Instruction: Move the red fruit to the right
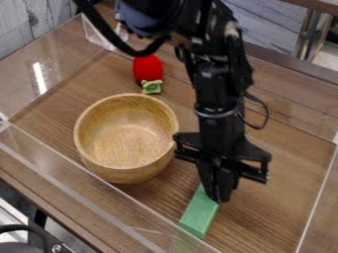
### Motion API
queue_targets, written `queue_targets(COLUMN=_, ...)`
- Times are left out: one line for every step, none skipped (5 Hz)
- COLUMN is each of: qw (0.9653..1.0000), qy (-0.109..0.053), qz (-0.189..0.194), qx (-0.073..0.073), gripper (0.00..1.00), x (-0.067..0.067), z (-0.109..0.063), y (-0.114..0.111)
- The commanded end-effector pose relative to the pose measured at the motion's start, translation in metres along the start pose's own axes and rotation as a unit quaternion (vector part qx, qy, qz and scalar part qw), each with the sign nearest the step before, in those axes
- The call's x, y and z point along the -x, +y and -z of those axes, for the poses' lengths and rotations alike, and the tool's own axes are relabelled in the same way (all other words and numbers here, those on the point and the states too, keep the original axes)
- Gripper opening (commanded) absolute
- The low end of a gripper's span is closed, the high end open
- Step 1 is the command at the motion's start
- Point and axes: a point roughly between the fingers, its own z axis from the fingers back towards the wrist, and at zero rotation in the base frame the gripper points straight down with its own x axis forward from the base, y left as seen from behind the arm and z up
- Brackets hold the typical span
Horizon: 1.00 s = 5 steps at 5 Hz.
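Black gripper [219, 194] pointing down over green rectangular block [199, 212] at front of wooden table [284, 133]; finger spread impossible to tell. Red fruit [146, 68] lying far back, beyond wooden bowl [126, 136], well apart from gripper.

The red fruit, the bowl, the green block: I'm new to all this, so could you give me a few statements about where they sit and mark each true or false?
1. The red fruit lies on the table behind the wooden bowl. True.
2. The fingers are holding the red fruit. False: they are down over the green block, far from the fruit.
3. The wooden bowl is empty. True.
4. The green block lies inside the bowl. False: it lies flat on the table, in front and to the right of the bowl.
5. The red fruit has a light green leafy cap. True.
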Motion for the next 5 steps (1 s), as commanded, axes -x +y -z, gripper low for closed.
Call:
queue_targets(qw=0.9992, qy=-0.029, qz=-0.025, qx=-0.008, gripper=1.0, x=0.003, z=-0.004, y=-0.007)
queue_targets(qw=0.9974, qy=-0.048, qz=-0.045, qx=-0.028, gripper=1.0, x=0.007, z=-0.005, y=-0.013)
queue_targets(qw=0.9959, qy=-0.056, qz=-0.057, qx=-0.042, gripper=1.0, x=0.003, z=-0.008, y=-0.007)
queue_targets(qw=0.9943, qy=-0.06, qz=-0.072, qx=-0.051, gripper=1.0, x=-0.001, z=-0.008, y=-0.002)
queue_targets(qw=0.9913, qy=-0.066, qz=-0.097, qx=-0.059, gripper=1.0, x=-0.007, z=-0.008, y=0.005)
